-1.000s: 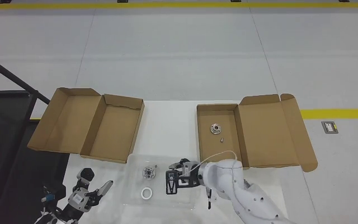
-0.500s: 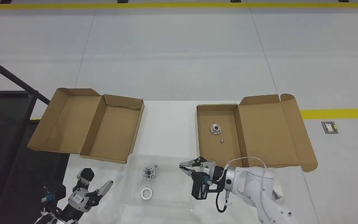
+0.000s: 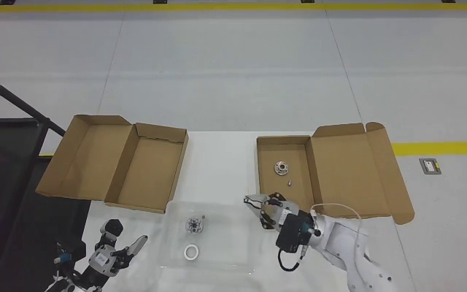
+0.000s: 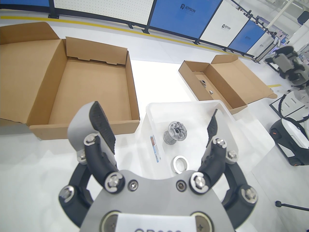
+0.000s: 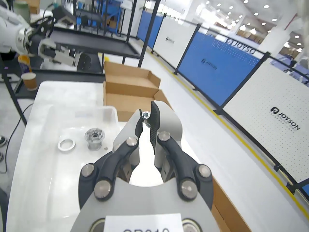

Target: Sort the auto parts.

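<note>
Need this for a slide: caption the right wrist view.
Right gripper pinches a small silver bolt; a ribbed silver hub and flat silver ring lie in the clear plastic bin.

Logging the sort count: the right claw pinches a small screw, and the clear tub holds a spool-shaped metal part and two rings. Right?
Not quite. The tub holds one ring, not two, beside the spool-shaped metal part, as the left wrist view shows. The right claw does pinch a small screw.
</note>
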Controlling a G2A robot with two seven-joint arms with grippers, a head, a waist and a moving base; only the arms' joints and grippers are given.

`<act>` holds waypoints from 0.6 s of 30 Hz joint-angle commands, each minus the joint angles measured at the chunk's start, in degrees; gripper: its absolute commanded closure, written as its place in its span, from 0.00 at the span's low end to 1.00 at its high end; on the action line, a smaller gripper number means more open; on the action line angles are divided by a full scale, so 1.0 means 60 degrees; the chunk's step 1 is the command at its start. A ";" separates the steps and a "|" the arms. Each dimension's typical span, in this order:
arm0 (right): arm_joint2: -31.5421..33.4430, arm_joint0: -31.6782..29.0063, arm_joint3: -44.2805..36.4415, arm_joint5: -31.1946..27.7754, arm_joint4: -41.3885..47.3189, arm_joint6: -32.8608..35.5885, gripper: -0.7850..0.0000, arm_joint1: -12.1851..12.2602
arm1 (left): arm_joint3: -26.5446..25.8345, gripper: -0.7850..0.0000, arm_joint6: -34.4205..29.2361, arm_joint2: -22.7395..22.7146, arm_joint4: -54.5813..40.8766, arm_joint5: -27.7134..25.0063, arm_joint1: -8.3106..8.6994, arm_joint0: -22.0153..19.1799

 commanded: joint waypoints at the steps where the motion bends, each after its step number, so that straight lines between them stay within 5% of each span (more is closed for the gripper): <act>1: 0.0167 -0.0090 0.0034 -0.0047 0.0190 -0.1098 1.00 0.0044 | 0.0000 0.00 0.0000 0.0000 0.0000 0.0000 0.0000 0.0000; 6: 0.0379 0.0034 0.0665 -0.0699 0.0503 -0.4196 1.00 0.0161 | 0.0000 0.00 0.0000 0.0000 0.0000 0.0000 0.0000 0.0000; 9: 0.0262 0.0248 0.1141 -0.0693 0.0503 -0.5051 1.00 0.0199 | 0.0000 0.00 0.0000 0.0000 0.0000 0.0000 0.0000 0.0000; 14: 0.0161 0.0518 0.1753 -0.0512 0.0296 -0.4903 1.00 0.0305 | 0.0000 0.00 0.0000 0.0000 0.0000 0.0000 0.0000 0.0000; 18: 0.0427 0.0431 0.1761 -0.0065 0.0433 -0.2241 1.00 0.0323 | 0.0000 0.00 0.0000 0.0000 0.0000 0.0000 0.0000 0.0000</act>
